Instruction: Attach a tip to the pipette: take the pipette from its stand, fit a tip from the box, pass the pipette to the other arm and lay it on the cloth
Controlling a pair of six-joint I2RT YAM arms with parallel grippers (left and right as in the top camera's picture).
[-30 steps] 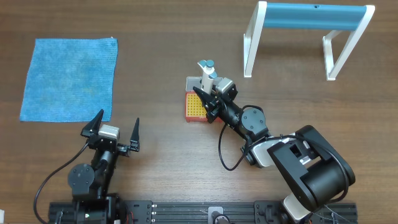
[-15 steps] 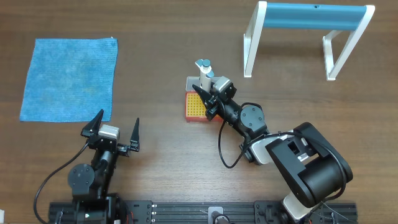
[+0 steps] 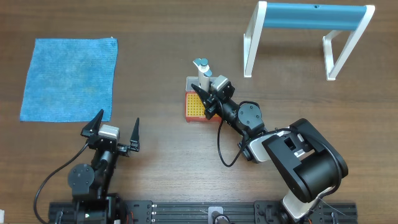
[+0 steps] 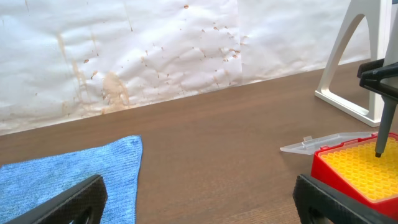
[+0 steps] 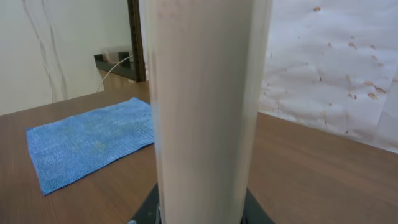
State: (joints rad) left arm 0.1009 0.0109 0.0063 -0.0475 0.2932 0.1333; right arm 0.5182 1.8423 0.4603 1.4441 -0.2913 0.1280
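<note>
Cloth (image 3: 69, 79) lies flat at the far left of the surface (image 3: 161, 162). Left jaws are spread wide and empty, just beside the cloth's near right corner and well apart from the box.

Tip box (image 3: 194, 107) sits at centre with its yellow rack exposed. Pipette (image 3: 202, 71) stands upright over it, long axis near vertical. Its nose (image 4: 378, 146) points straight down at the rack; whether it is seated in a tip I cannot tell.

Right jaws are clamped on the barrel (image 5: 202, 106), and the right arm is plainly the nearer. Stand (image 3: 311, 37) is at far right.

Next move, as judged: a straight press down along the axis.

Against 1.0 s ago, the pipette head has drifted slightly left and the left arm is unchanged.
</note>
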